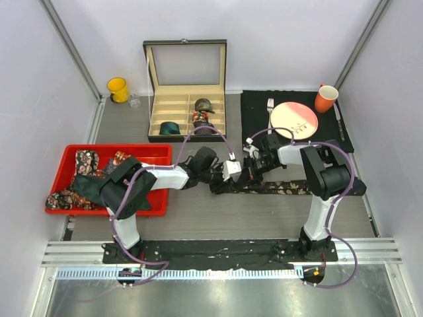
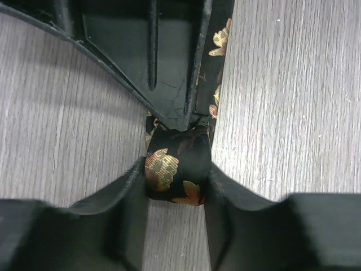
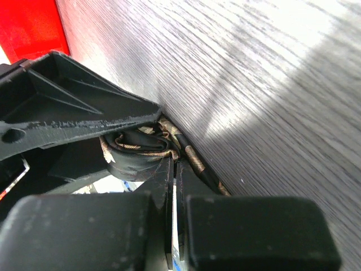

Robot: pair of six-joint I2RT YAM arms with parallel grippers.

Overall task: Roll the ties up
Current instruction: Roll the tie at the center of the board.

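A dark floral tie [image 1: 297, 187] lies as a long strip across the table's middle. Its left end is rolled into a small coil [image 2: 177, 164], which also shows in the right wrist view [image 3: 135, 155]. My left gripper [image 1: 223, 177] is shut on the coil's sides [image 2: 177, 189]. My right gripper [image 1: 246, 174] comes from the opposite side. Its jaws are almost together, with the tips [image 3: 175, 164] pinching into the end of the coil. The unrolled strip [image 2: 218, 73] runs away under the right gripper.
A red bin [image 1: 142, 153] at the left holds several loose floral ties [image 1: 86, 162] and a dark green one [image 1: 89, 186]. An open compartment box [image 1: 187, 99] at the back holds rolled ties [image 1: 203, 104]. The black mat [image 1: 258, 112] carries a plate [image 1: 294, 120], a fork and an orange cup [image 1: 326, 99].
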